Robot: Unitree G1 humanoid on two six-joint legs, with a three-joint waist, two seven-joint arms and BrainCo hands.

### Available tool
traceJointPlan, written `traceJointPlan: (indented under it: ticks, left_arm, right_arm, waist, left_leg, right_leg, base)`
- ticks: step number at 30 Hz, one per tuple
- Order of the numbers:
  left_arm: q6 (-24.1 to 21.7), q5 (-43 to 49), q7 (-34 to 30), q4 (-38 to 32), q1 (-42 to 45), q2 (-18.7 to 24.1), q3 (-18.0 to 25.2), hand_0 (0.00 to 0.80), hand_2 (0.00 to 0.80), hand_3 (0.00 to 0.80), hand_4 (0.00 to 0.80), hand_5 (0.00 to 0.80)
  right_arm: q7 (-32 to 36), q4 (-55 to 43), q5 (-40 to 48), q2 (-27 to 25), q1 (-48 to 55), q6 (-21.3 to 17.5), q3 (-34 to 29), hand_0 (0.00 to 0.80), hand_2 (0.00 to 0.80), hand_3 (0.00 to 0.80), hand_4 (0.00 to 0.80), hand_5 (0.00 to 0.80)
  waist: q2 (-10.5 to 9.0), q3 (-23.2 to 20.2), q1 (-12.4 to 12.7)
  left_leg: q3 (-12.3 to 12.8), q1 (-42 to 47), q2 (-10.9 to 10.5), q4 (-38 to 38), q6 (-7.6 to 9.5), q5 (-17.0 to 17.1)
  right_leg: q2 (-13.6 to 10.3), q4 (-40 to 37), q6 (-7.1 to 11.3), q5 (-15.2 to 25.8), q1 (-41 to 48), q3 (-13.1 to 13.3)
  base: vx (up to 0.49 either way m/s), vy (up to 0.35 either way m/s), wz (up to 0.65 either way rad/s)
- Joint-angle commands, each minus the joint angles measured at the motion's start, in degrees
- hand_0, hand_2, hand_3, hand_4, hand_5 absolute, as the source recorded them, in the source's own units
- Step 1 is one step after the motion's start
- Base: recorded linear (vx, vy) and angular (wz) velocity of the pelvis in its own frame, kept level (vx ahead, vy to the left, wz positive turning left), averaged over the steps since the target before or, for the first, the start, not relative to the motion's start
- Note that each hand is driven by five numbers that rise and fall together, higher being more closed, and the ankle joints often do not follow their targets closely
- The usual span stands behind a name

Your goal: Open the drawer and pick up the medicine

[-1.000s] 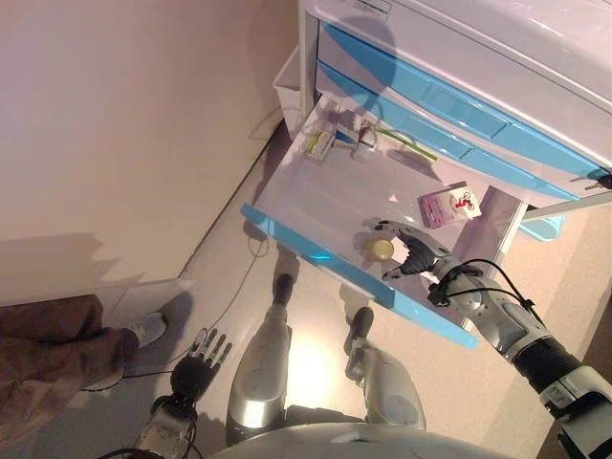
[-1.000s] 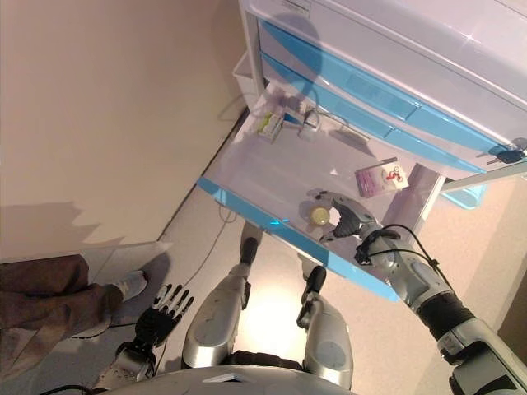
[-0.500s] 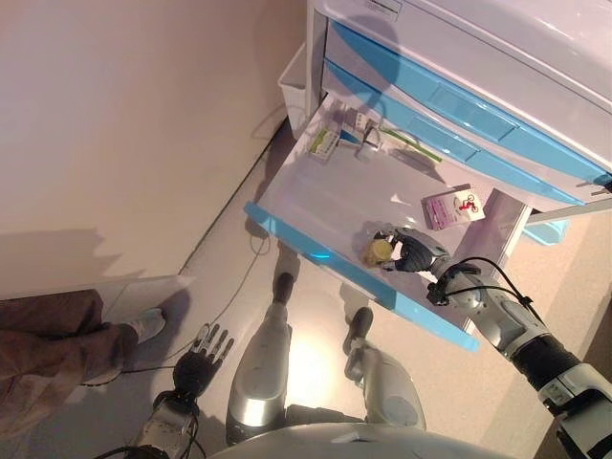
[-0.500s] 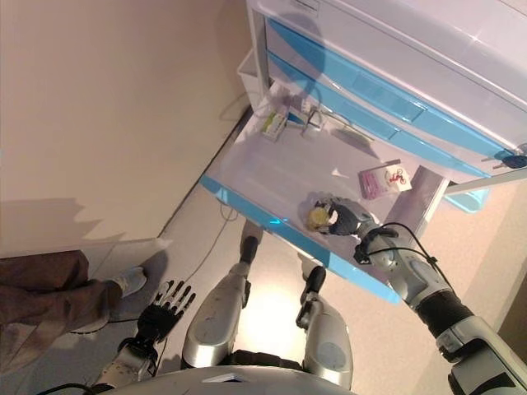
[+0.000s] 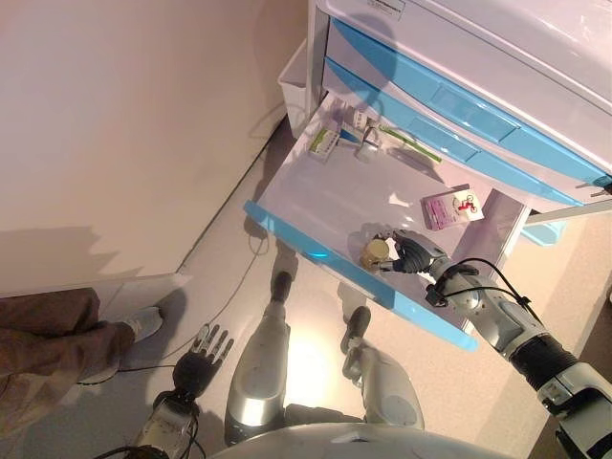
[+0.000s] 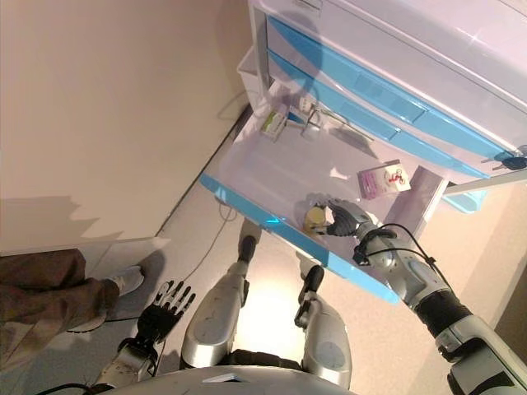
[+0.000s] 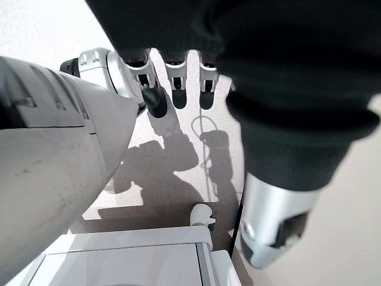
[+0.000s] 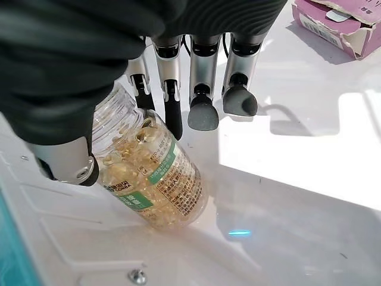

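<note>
The lowest drawer [image 5: 320, 206] of a white cabinet with a blue front stands pulled out. A clear medicine bottle [image 5: 374, 252] of yellow capsules with a green-white label is near its front edge. My right hand [image 5: 413, 253] reaches into the drawer, with thumb and fingers curled round the bottle's neck. In the right wrist view the bottle [image 8: 152, 179] is tilted, its base at the drawer floor. My left hand [image 5: 198, 363] hangs low by my side, fingers [image 7: 172, 71] straight, empty.
A torn pink box [image 5: 449, 207] lies at the drawer's right back. A green-white box [image 5: 321, 142], a small vial [image 5: 367, 143] and a green stick [image 5: 411, 143] lie at its far end. Closed blue drawers [image 5: 449, 105] are above. A person's leg and shoe [image 5: 57, 335] are at left.
My right hand's fingers, spread beside the bottle a second ago, have closed round it. The bottle has tipped from upright to tilted. The left hand has not moved.
</note>
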Motion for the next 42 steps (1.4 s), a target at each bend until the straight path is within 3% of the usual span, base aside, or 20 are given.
traceJointPlan:
  ticks: [1, 13, 22, 30, 42]
  left_arm:
    - [-0.5, 0.2, -0.8, 0.5, 1.5, 1.1, -1.0, 0.000, 0.000, 0.000, 0.000, 0.000]
    - [-0.8, 1.0, 0.7, -0.4, 3.5, -0.5, 0.0, 0.000, 0.000, 0.000, 0.000, 0.000]
    - [-0.4, 1.4, 2.1, 0.2, 4.8, -1.5, 1.9, 0.000, 0.000, 0.000, 0.000, 0.000]
    - [0.6, 2.8, 2.0, 2.8, 6.4, -2.4, 4.3, 0.000, 0.000, 0.000, 0.000, 0.000]
    - [1.3, 4.7, 2.4, 6.7, 7.5, -2.5, 6.2, 0.000, 0.000, 0.000, 0.000, 0.000]
  right_arm:
    - [-0.6, -7.3, 0.4, -1.6, -1.5, -4.3, 1.2, 0.800, 0.800, 0.800, 0.800, 0.800]
    - [6.4, -25.8, 5.1, -5.9, 0.2, -6.0, -7.4, 0.800, 0.800, 0.800, 0.800, 0.800]
    - [16.4, -38.2, 17.2, -9.4, -1.8, -7.0, -15.4, 0.800, 0.800, 0.800, 0.800, 0.800]
    - [24.5, -42.5, 34.8, -10.3, -7.8, -0.1, -21.5, 0.800, 0.800, 0.800, 0.800, 0.800]
    - [21.2, -34.9, 47.9, -12.8, -21.7, 7.6, -23.7, 0.800, 0.800, 0.800, 0.800, 0.800]
  waist:
    - [-1.53, -3.5, -0.1]
    - [-2.55, -7.4, -1.5]
    - [-3.41, -11.5, -2.5]
    - [-3.86, -16.1, -2.9]
    - [-4.34, -21.4, -2.1]
  left_leg:
    - [1.0, -1.7, -0.9, 2.6, 1.27, -4.5]
    - [1.9, 1.8, -0.1, -0.3, 0.86, -4.4]
    - [3.0, 4.6, 0.7, -2.3, 0.48, -4.6]
    - [4.0, 7.3, 1.3, -3.9, -0.02, -5.0]
    - [4.1, 10.3, 1.4, -5.2, -0.47, -5.8]
  right_leg:
    - [-0.4, 2.5, 1.70, 2.1, -2.4, 0.2]
    - [-0.1, 0.8, 2.40, 2.1, -0.1, 1.5]
    - [0.0, -0.6, 2.76, 2.0, 1.9, 2.6]
    - [-0.1, -2.2, 2.94, 1.9, 3.9, 3.4]
    - [-0.3, -3.9, 2.92, 1.4, 7.0, 3.2]
  base:
    - [0.000, 0.000, 0.00]
    - [0.018, 0.005, -0.06]
    - [0.044, 0.012, -0.10]
    - [0.085, 0.021, -0.12]
    - [0.078, 0.010, -0.04]
